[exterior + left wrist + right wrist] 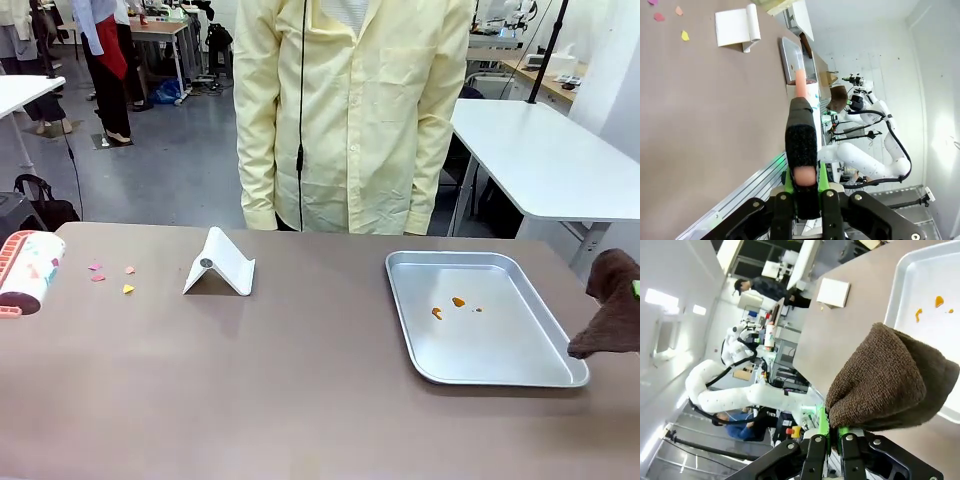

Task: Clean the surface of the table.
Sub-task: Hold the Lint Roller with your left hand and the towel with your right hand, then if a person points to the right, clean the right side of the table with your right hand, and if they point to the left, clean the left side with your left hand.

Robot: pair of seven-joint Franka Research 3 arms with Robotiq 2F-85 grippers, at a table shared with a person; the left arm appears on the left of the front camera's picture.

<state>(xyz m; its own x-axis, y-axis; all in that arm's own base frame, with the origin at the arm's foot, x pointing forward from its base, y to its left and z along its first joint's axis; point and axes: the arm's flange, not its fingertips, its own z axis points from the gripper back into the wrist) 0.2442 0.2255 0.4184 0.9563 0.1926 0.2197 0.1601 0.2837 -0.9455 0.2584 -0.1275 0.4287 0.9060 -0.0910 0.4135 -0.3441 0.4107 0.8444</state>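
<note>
My left jaws are clamped tight on the lint roller [28, 272] by its handle, and my right jaws are pinched shut on the brown cloth [612, 320], just right of the tray [510, 345]. The desk [300, 400] stretches out under the tray, with paper scraps [110, 272] far left of it. I worry that a low cloth sweep catches the tray's rim and tips its orange drops [448, 306] out.
</note>
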